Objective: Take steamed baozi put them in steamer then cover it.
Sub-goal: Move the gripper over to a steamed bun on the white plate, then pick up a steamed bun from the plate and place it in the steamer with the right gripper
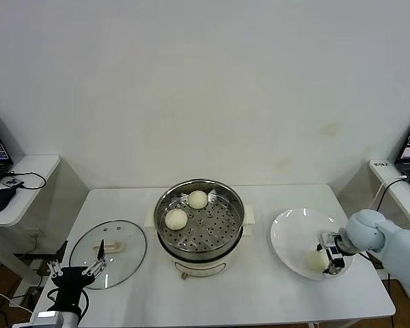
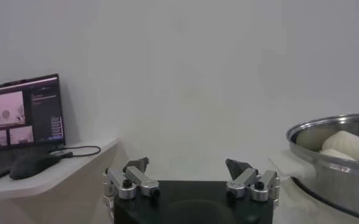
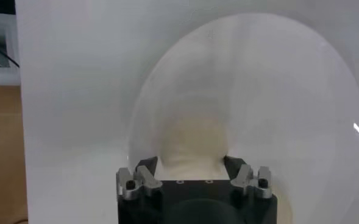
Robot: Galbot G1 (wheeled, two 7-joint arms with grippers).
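The steel steamer stands mid-table on its white base and holds two baozi. A third baozi lies on the white plate at the right. My right gripper is down at the plate, its fingers closed against both sides of that baozi. In the right wrist view the bun fills the gap of the right gripper over the plate. My left gripper is parked open at the front left, by the lid. A fourth baozi is partly in view on the plate.
The glass lid with a white handle lies flat on the table left of the steamer. The left wrist view shows the left gripper and the steamer with buns inside. Side tables with laptops flank the table.
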